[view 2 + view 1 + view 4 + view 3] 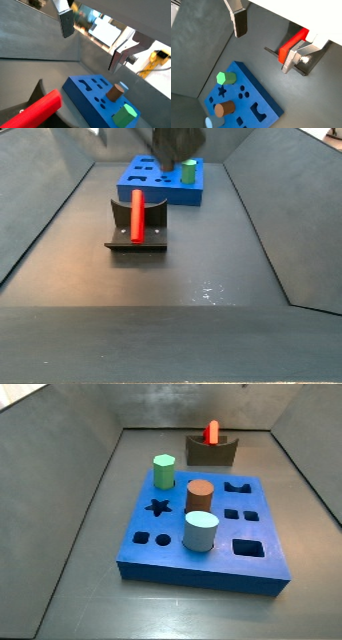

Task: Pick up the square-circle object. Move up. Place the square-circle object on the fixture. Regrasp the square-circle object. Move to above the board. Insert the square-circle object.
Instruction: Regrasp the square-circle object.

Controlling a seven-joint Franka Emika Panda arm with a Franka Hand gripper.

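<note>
The red square-circle object (211,431) stands upright in the notch of the dark fixture (211,452) at the far end of the floor, also seen in a side view (136,213). My gripper (266,39) is open, with nothing between its fingers (238,21). It hangs above the floor between fixture and board, a dark blur in a side view (177,141). In a wrist view the red piece (293,42) shows just beside one finger, lower down. The blue board (201,529) lies mid-floor.
A green hexagonal peg (164,471), a brown cylinder (199,494) and a pale blue cylinder (201,531) stand in the board. Star, round and square holes are open. Grey walls (80,494) slope up around the floor.
</note>
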